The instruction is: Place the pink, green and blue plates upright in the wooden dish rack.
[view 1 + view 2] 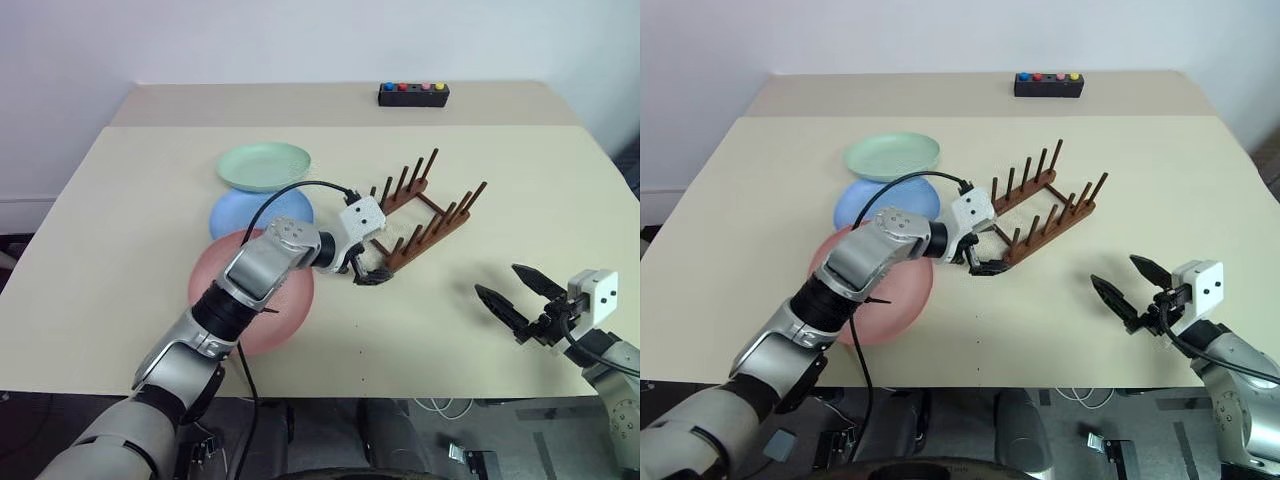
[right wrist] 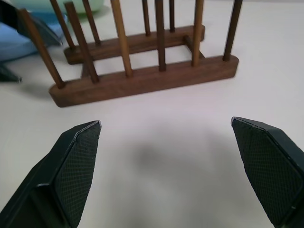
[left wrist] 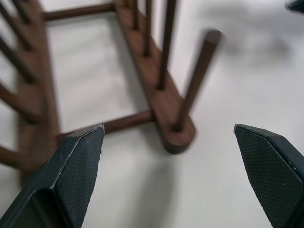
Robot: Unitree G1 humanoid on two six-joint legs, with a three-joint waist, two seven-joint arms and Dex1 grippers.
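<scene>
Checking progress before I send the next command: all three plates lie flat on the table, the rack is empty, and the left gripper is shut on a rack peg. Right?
Not quite. The left gripper is open and holds nothing; the left wrist view shows its fingers spread wide apart at the near end of the wooden dish rack. The rest stands, except that the pink plate is tilted up against the blue plate; the blue plate and green plate lie flat on the table.

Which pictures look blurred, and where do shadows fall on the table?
Left wrist view: the wooden dish rack is smeared, its pegs soft, and a pale shadow lies beside its end. Right wrist view: the rack is fairly sharp, and a faint shadow lies on the table between the right hand's fingers. Left eye view: even light, with a soft shadow beneath the right hand.
</scene>
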